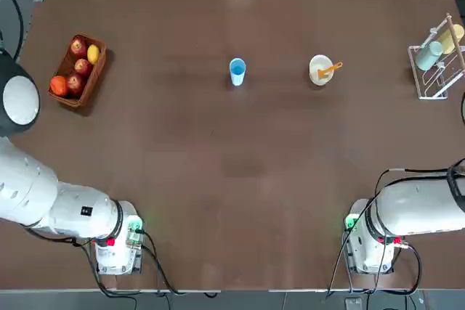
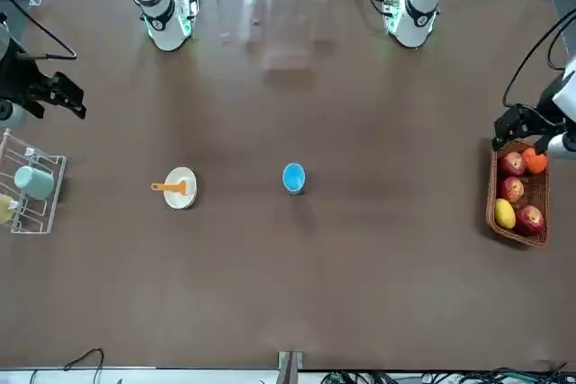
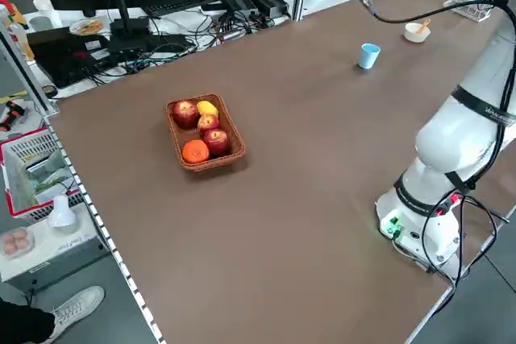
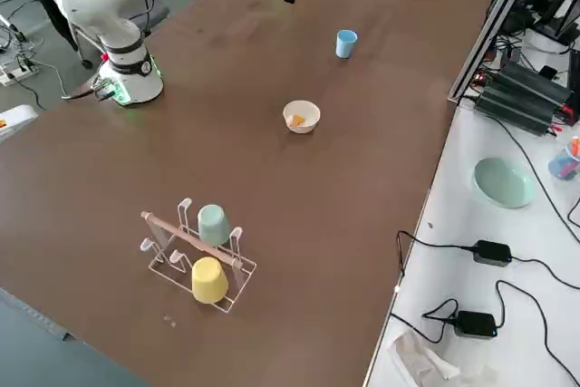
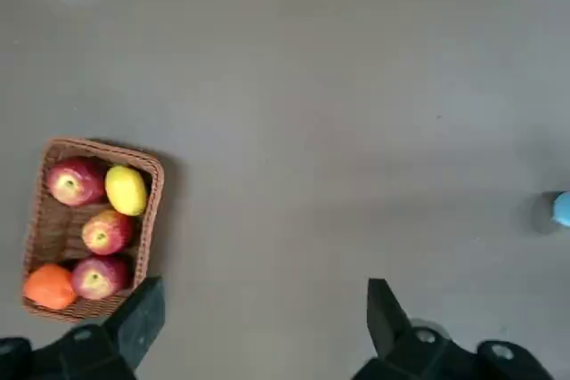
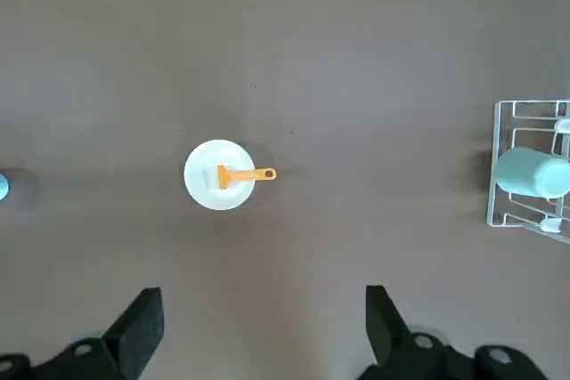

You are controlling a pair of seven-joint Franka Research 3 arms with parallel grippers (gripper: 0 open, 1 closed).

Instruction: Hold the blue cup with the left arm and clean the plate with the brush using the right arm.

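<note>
front view: the left end effector (image 5: 265, 331) is spread wide with nothing between its fingers, hanging over the desk (image 5: 294, 131) near the fruit basket (image 5: 151, 211). the right end effector (image 6: 265, 335) is just as wide and empty, high above its side of the desk, perhaps kept back so either could come down unhindered. farther out, the blue cup (image 1: 237, 71) stands upright between the basket and the bowl, well apart from both, likely so the left arm can close around it. the brush (image 6: 245, 175) lies with its head in the white bowl (image 6: 203, 186), its orange handle poking past the rim, presumably to give the right arm something to grip. beyond it sits the wire rack (image 1: 434, 97) with two cups.
</note>
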